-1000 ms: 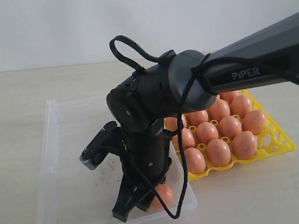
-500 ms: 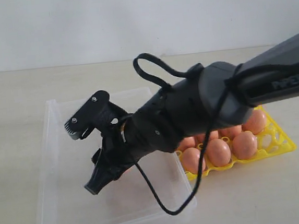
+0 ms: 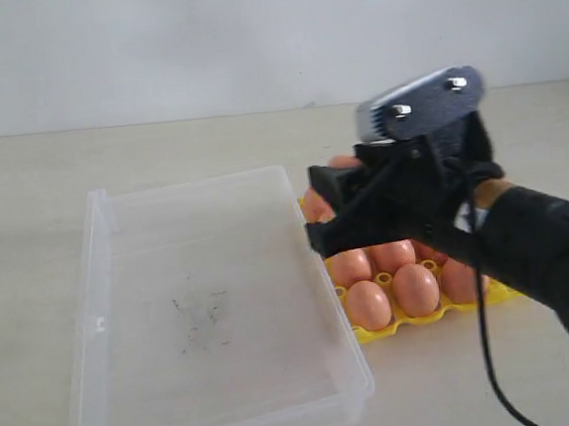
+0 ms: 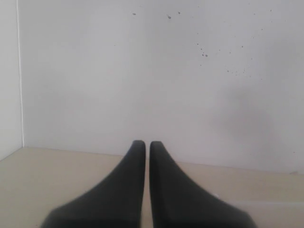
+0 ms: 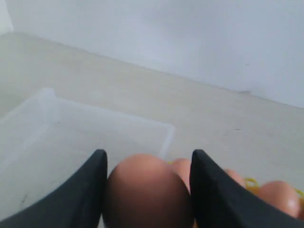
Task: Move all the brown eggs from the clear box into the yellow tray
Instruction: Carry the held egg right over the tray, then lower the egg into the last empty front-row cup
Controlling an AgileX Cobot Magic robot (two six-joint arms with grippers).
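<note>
Brown egg, judged light, slippery and fragile, is held across its waist by the right gripper over the yellow tray; the left gripper is closed, empty.

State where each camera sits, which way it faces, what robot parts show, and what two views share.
Exterior view: off the arms, angled down across the table toward the wall; shows clear box, yellow tray, right gripper and arm.
Left wrist view: looks along the shut left gripper at the wall.
Right wrist view: looks past its fingers, clamped on a brown egg, over the box.
Shared: exterior and right wrist views both show box and tray.
</note>
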